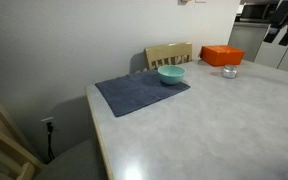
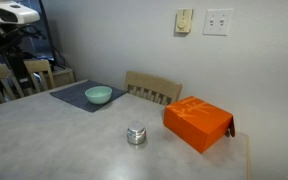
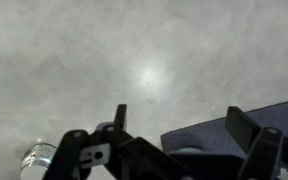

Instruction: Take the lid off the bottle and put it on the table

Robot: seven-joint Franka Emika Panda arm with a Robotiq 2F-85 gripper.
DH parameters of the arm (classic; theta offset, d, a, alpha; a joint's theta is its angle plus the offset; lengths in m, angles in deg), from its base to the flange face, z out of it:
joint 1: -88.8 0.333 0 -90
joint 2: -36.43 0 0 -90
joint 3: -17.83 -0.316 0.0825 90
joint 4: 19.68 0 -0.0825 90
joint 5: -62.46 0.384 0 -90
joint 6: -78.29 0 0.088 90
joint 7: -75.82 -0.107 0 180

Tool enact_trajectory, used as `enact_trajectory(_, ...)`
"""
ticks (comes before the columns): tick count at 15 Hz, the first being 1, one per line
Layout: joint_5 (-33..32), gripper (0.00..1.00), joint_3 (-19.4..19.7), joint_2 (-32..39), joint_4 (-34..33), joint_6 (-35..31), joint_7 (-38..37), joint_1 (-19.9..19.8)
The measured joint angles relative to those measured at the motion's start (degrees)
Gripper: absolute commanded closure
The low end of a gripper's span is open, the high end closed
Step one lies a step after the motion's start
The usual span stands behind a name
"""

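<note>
Here, gripper (image 3: 159,135) jaws spread, bottle (image 2: 135,134) possibly capped, open table (image 2: 44,140) around, box (image 2: 197,123) near edge.

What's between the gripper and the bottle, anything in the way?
Nothing visible. The gripper hangs open above the table; the bottle stands alone, the orange box beside it but apart, the bowl farther off.

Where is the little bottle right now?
In both exterior views the bottle stands on the table, close beside the orange box and well away from the bowl.
</note>
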Motion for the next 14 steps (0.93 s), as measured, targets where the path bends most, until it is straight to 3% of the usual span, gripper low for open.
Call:
enact_trajectory(6, -0.1, 0.0, 0.2, -0.2, -1.0, 0.0, -0.7, -1.0)
enact_trajectory(11, 0.1, 0.0, 3.6, -2.6, -3.3, -0.4, -1.1, -4.0)
enact_trajectory(14, 0.1, 0.0, 3.6, -3.4, -3.3, -0.2, -1.0, -4.2)
